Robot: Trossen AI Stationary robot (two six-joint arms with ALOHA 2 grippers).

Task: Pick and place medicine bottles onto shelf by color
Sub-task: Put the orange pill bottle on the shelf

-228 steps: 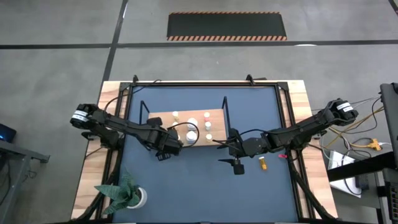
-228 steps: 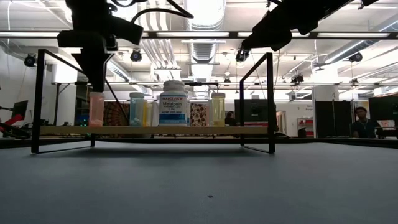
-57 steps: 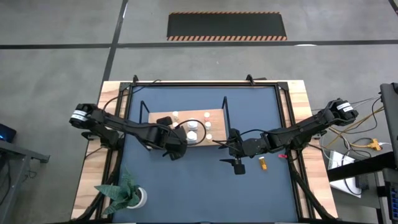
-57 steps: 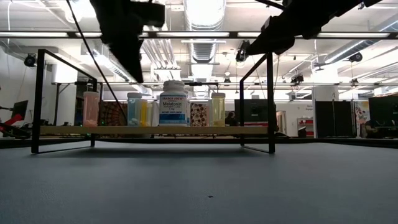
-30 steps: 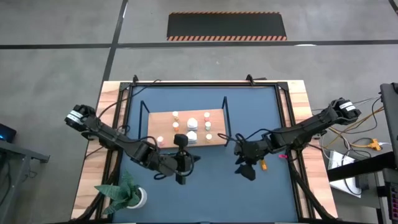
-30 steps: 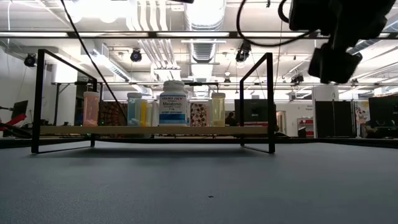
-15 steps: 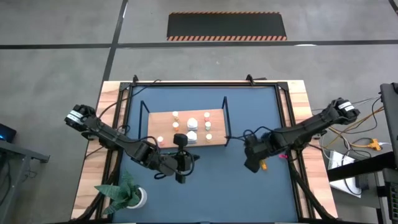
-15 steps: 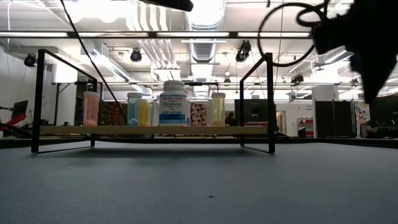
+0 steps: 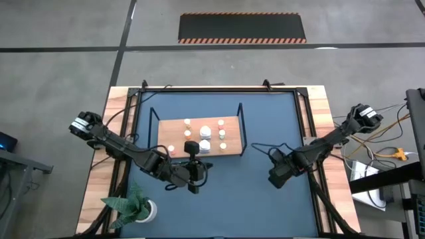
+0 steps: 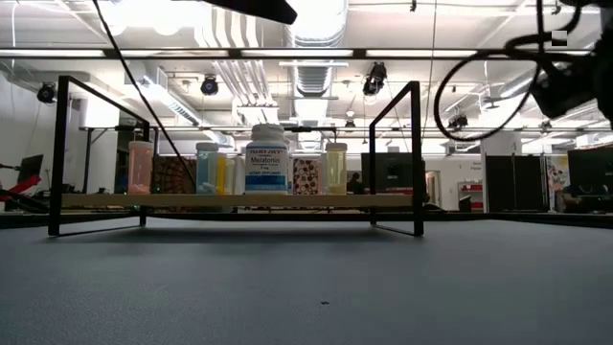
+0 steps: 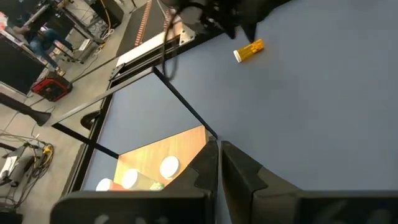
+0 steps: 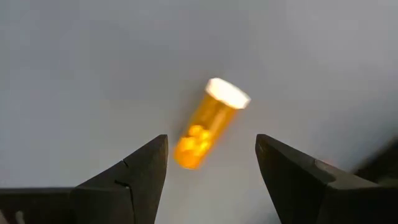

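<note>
We go left to right. Left gripper (image 9: 193, 186) sits near the front edge of the shelf (image 9: 229, 122), fingers pressed together and holding nothing; in its wrist view the two dark fingers (image 11: 239, 171) meet with no gap. It looks parked, so we judge little risk there, unless it swings far and clips the shelf frame.

On the shelf, bottles (image 10: 267, 159) stand upright in loose rows, two larger white ones in the middle, one behind the other, and smaller ones either side.

Right side is where it can go wrong. The orange bottle (image 12: 212, 122) lies on its side on the blue table (image 9: 226, 192), well right of the shelf; the left wrist view shows it too (image 11: 249, 50), beside the right arm. Right gripper (image 12: 210, 165) is spread wide and hovers above it, the bottle lying between the two fingers but not touched. The bottle is tilted across the gap, not square to the fingers, so closing may catch only one end and roll or spin it away. It is round and lying flat, so we expect it to squirt out if pinched off-centre. In the high view the arm hides the bottle.
</note>
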